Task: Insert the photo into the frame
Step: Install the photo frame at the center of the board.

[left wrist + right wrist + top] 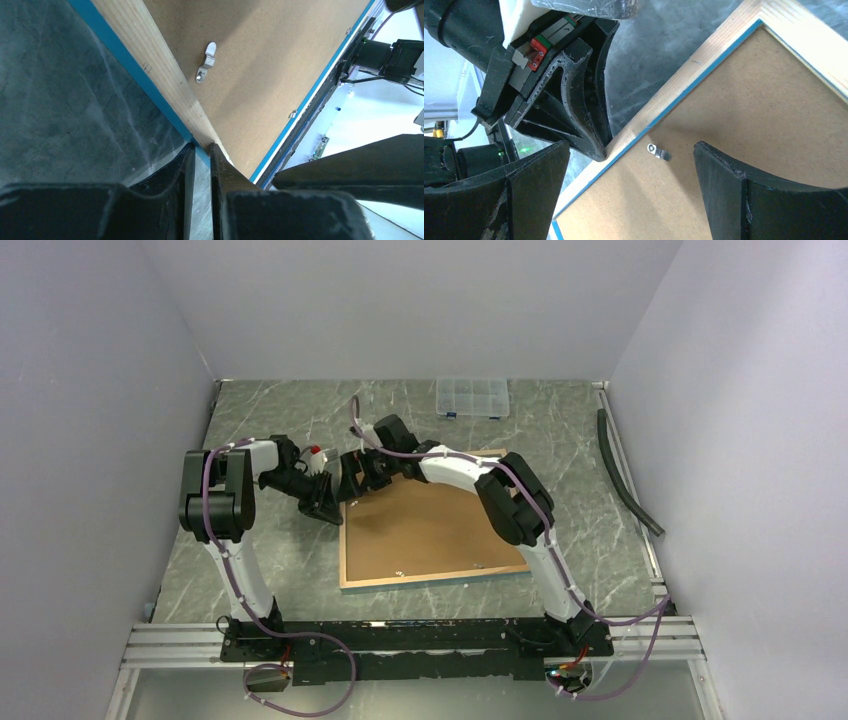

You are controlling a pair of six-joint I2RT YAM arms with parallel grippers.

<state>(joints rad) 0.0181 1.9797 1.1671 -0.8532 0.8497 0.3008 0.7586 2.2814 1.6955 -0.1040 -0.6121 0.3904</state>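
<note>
- The frame (436,577) lay face down on the grey marbled table (290,410), tan wood rim up, with a thin blue border showing along its edges.
- A brown backing board (430,530) filled the frame's opening; a small metal clip (659,152) sat on the board just inside the wood rim.
- The left gripper (328,508) stood at the frame's left edge. Its fingers (182,170) were drawn nearly together, with only a narrow slit between them, and their tips met the wood rim. Whether they pinched the blue edge could not be told.
- The right gripper (631,165) hung over the backing board near the frame's far-left corner. Its fingers were spread wide and held nothing, and the clip sat between them in the right wrist view.
- The two grippers were just beside each other at that corner.
- A clear compartment box (472,397) rested near the table's far edge, well apart from the frame.
- A black hose (625,470) lay along the table's right side.
</note>
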